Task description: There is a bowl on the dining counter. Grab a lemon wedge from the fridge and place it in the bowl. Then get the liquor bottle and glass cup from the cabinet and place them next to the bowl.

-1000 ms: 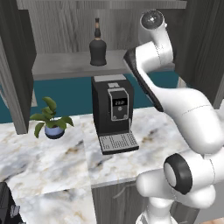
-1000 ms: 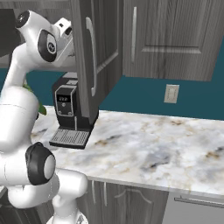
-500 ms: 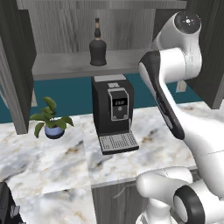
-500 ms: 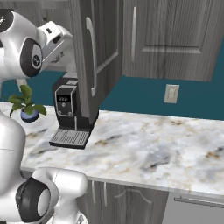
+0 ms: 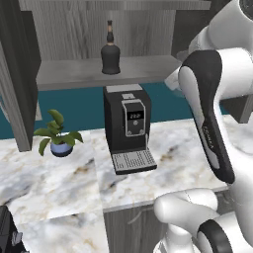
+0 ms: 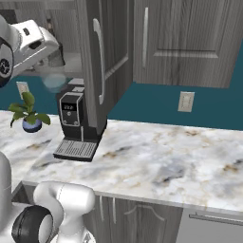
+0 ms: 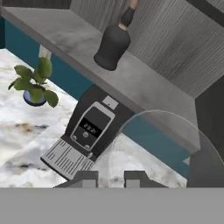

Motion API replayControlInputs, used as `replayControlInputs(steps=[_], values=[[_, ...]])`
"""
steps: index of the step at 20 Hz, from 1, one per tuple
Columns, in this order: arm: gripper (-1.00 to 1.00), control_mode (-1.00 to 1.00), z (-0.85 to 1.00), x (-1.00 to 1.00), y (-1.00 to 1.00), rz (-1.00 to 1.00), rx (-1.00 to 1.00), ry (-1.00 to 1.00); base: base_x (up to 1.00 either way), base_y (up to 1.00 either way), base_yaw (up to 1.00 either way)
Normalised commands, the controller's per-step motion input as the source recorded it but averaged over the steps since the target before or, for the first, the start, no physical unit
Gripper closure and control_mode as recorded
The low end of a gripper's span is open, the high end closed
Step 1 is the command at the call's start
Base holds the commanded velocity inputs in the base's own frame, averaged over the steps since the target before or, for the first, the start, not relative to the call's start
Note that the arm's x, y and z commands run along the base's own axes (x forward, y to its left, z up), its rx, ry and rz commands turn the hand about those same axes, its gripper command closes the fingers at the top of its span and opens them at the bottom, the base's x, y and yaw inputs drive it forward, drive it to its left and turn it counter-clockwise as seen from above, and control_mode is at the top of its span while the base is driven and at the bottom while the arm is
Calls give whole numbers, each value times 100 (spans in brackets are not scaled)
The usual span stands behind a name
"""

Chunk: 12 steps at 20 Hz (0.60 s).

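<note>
So the arm has swung up and back over the last second, and the gripper (image 7: 112, 177) has come away from the cabinet shelf (image 5: 74, 74) with the glass cup (image 7: 166, 144). The cup hangs in mid-air off the shelf edge, so the jaws look clamped on its rim. In the hand view it's a faint, see-through ring at about 4 o'clock, easy to miss. That's the cup fetched; the liquor bottle (image 7: 111, 46), dark and squat, stays upright on the shelf at 12 o'clock, above the coffee machine (image 5: 127, 128) on the bench (image 6: 156, 161).
</note>
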Motion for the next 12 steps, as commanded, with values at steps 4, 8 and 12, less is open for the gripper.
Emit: replayControlInputs(steps=[4,8,12], values=[[100,-100,-8,-87,15,0,6,1,0,0,0],[100,-100,-49,-10,0,0,0,-6,0,0,0],[100,-100,-44,-8,0,0,0,-3,0,0,0]])
